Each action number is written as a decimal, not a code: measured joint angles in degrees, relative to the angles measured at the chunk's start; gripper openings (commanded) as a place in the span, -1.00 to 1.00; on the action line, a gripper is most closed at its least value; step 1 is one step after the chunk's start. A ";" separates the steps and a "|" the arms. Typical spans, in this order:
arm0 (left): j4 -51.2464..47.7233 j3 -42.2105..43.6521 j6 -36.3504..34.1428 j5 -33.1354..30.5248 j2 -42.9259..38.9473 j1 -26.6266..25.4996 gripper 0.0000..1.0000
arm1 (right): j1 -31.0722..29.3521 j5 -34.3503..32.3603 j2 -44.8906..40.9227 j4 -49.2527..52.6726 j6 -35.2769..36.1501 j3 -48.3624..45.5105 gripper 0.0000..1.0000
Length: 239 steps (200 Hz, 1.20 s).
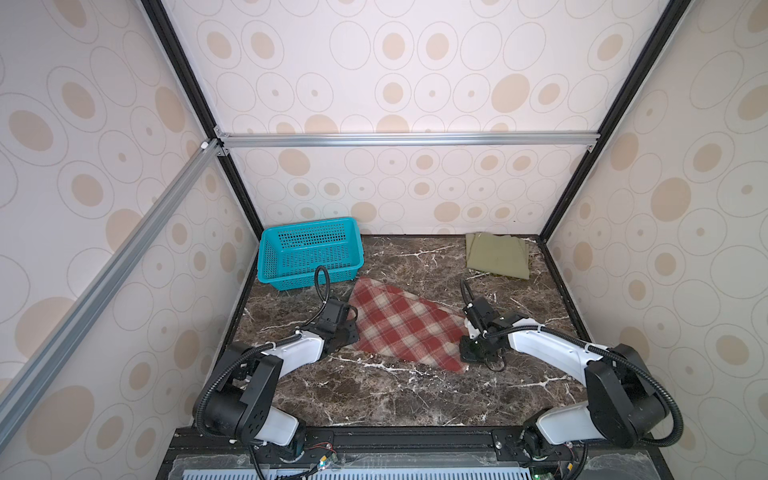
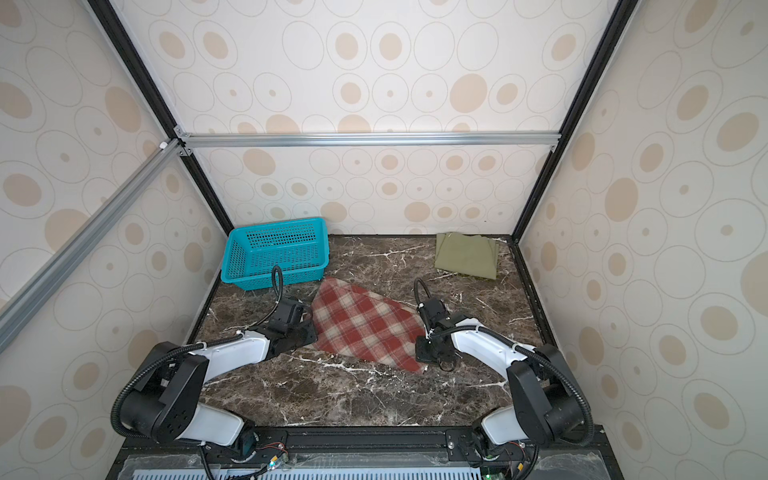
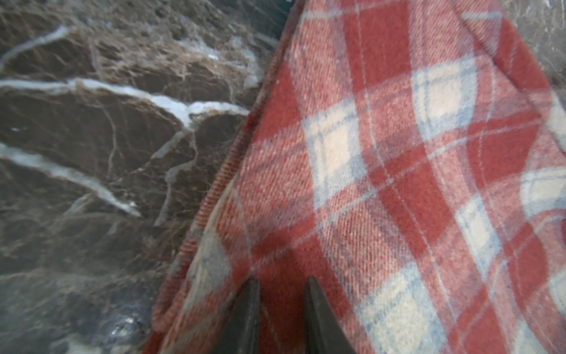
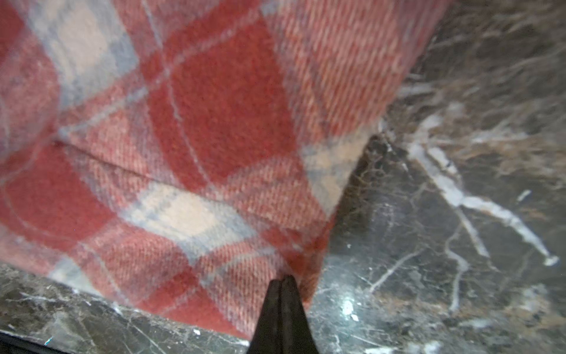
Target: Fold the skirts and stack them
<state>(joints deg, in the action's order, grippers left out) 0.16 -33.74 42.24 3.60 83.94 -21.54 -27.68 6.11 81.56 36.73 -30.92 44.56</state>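
The red-and-cream plaid skirt [image 1: 407, 328] [image 2: 365, 328] lies spread on the marble table, mid-table. My left gripper [image 1: 353, 332] [image 3: 281, 282] is at its left edge. In the left wrist view its fingers stand a little apart with a fold of plaid cloth [image 3: 398, 153] between them. My right gripper [image 1: 467, 353] [image 4: 283, 277] is at the skirt's near right corner, fingertips pressed together on the corner of the cloth [image 4: 183, 122]. The olive-green skirt [image 1: 496, 255] [image 2: 467, 255] lies folded at the back right, apart from both grippers.
A teal perforated basket [image 1: 307, 241] [image 2: 274, 241] stands at the back left, close behind the left arm's cable loop. Patterned walls with black frame posts close in the table [image 1: 395, 399] on three sides.
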 measured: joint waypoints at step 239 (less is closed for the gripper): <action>-10.45 -1.66 1.73 0.04 -9.22 -2.36 -0.43 | -4.15 1.99 1.90 1.97 0.37 5.68 -1.00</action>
<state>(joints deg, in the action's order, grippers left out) -10.28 -35.40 43.97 3.64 74.72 -23.90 -31.83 8.10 83.46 38.70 -30.55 50.24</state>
